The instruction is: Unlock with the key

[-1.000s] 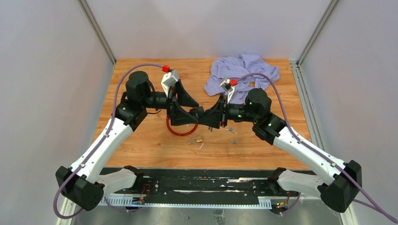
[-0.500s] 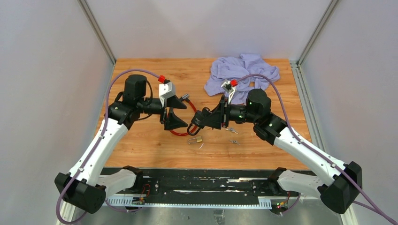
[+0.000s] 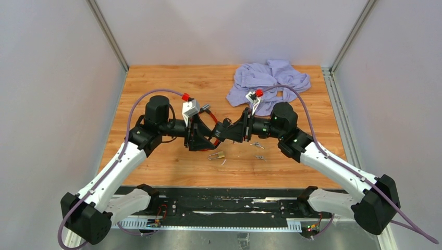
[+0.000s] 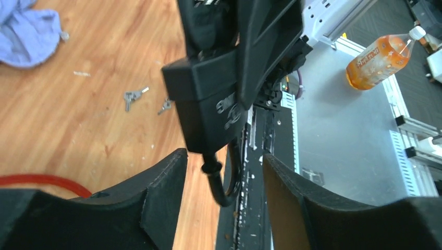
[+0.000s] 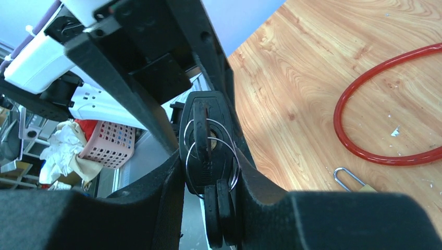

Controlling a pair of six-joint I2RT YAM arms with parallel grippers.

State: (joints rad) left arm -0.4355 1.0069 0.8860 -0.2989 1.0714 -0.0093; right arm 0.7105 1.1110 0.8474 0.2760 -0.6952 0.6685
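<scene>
My right gripper [image 5: 208, 172] is shut on a black padlock [image 5: 204, 112] and holds it above the table. A key [image 5: 200, 122] sits in its keyhole, with a wire ring and two black-headed keys [image 5: 218, 211] hanging from it. In the left wrist view the padlock [image 4: 208, 109] faces my left gripper [image 4: 224, 161], whose jaws stand open on either side of the black shackle [image 4: 221, 185] without touching it. In the top view the left gripper [image 3: 200, 136] and the right gripper [image 3: 225, 131] meet at mid-table.
A red cable loop [image 5: 385, 104] lies on the wooden table [image 3: 156, 88] under the grippers. A small brass padlock [image 3: 217, 155] lies in front of them. Loose silver keys [image 3: 256, 145] lie to the right. A purple cloth [image 3: 268, 83] is at the back right.
The left gripper drew back to the left from the padlock, then came back to the right, open around the shackle. The right gripper kept its hold and shifted slightly.
</scene>
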